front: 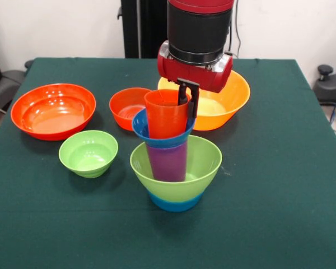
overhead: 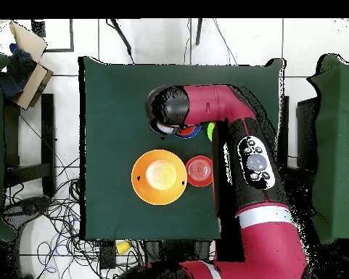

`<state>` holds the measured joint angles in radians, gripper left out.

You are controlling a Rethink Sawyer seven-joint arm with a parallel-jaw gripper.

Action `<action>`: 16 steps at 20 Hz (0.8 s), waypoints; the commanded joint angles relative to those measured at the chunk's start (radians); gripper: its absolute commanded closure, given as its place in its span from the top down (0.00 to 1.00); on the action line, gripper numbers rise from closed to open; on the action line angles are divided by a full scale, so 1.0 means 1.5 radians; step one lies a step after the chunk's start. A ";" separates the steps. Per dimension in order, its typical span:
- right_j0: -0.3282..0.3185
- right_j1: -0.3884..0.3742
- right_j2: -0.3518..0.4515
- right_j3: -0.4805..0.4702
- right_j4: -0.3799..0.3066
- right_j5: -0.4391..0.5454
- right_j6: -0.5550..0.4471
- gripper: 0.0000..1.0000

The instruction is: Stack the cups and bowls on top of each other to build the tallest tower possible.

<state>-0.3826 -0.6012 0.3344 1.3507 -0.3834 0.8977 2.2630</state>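
Pinching the rim of the orange cup (front: 166, 114), the closed gripper (front: 187, 103) holds it upright in the dark blue bowl (front: 157, 136) beneath its jaws, capping the tower (front: 176, 162) for height.

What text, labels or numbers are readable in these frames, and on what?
None readable.
The bowls, the cups and the tower show plain colour, with no print or labels.
The arm's control panel carries buttons and small marks, too small to read.
The cardboard box beside the table shows no legible print.
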 commanded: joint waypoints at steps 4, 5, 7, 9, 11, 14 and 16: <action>0.014 0.015 0.032 -0.019 -0.027 0.028 -0.108 0.00; 0.014 0.017 0.032 -0.021 -0.028 0.028 -0.109 0.00; 0.015 0.018 0.032 -0.023 -0.028 0.029 -0.109 0.00; 0.016 0.016 0.031 -0.022 -0.027 0.035 -0.107 0.00; 0.015 0.015 0.032 -0.016 -0.019 0.046 -0.105 0.00; 0.012 0.015 0.035 -0.011 -0.010 0.056 -0.106 0.00; 0.009 0.016 0.037 -0.011 -0.006 0.062 -0.109 0.00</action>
<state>-0.3825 -0.5981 0.3344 1.3485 -0.3816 0.8977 2.2630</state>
